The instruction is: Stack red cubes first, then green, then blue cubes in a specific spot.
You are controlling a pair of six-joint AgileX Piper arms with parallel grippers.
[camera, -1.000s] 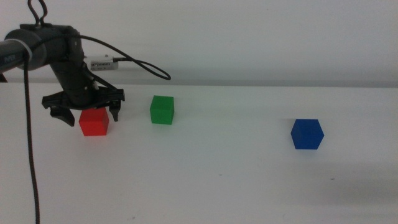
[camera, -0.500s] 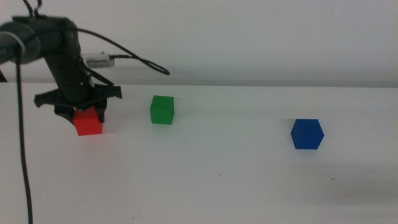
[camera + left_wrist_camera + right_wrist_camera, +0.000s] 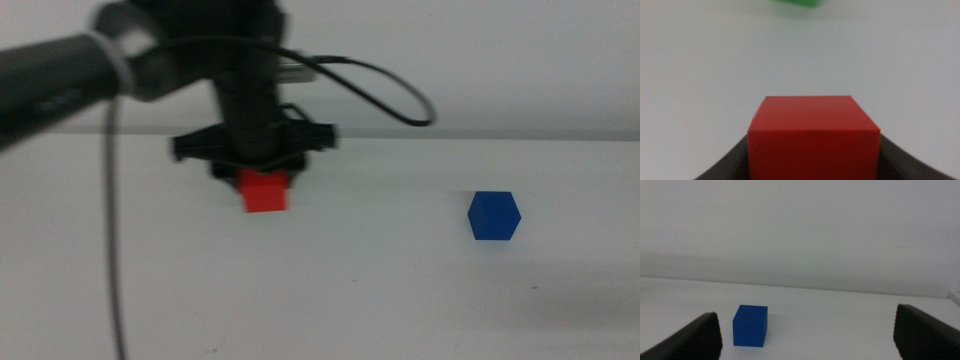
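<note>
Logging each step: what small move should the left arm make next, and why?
Probably carry on to the chosen bare spot and lower there. The left gripper is shut on the red cube, above the table; the blue cube sits untouched before the open right gripper.

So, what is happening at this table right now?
The left gripper is shut on the red cube and carries it above the white table, in front of where the green cube sits. The blue cube rests alone on the right side. The right gripper waits open, facing the blue cube without touching it. No stack has been built yet.
</note>
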